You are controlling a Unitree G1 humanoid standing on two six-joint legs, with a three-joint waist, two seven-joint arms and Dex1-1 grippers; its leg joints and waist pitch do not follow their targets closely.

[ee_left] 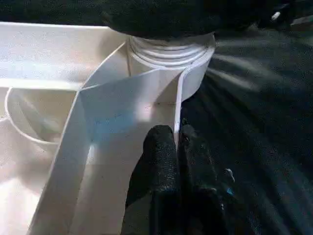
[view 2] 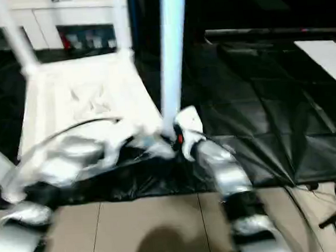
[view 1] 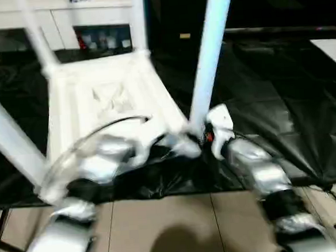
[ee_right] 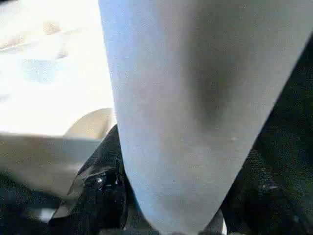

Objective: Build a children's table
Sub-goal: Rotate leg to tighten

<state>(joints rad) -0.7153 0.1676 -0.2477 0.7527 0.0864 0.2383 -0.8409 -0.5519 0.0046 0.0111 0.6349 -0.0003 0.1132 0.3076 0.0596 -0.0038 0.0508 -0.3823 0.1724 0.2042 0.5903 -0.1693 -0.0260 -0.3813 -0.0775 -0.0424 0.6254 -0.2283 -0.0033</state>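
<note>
Item: children's table, part-built, upside down on the black-covered table (view 1: 282, 112); we take the tabletop (view 1: 106, 104) as our landmark. Tabletop: white, ribbed underside up, lying at the black table's near edge. Legs: four white tubes rise from its corners; the near right leg (view 1: 209, 54) stands in its corner socket (ee_left: 168, 54), and the other three run out of frame before their tops. Left end effector (ee_left: 178, 161): black fingers pressed together, pinching the thin rim wall of the tabletop just beside that socket. Right end effector (ee_right: 166, 215): black fingers spread to either side of the near right leg at its base; we cannot tell whether they actually grip it or merely flank it. Risks, in our judgement: if the leg is not fully seated, sideways pressure from the right end effector could tilt it or pop it out; a pull on the pinched rim could drag the tabletop over the near edge, since it lies so close. Hard to make out: both forearms are smeared by motion, the seating depth of every leg is unclear, and the far cabinet (view 1: 100, 27) behind the tabletop shows no legible contents.
</note>
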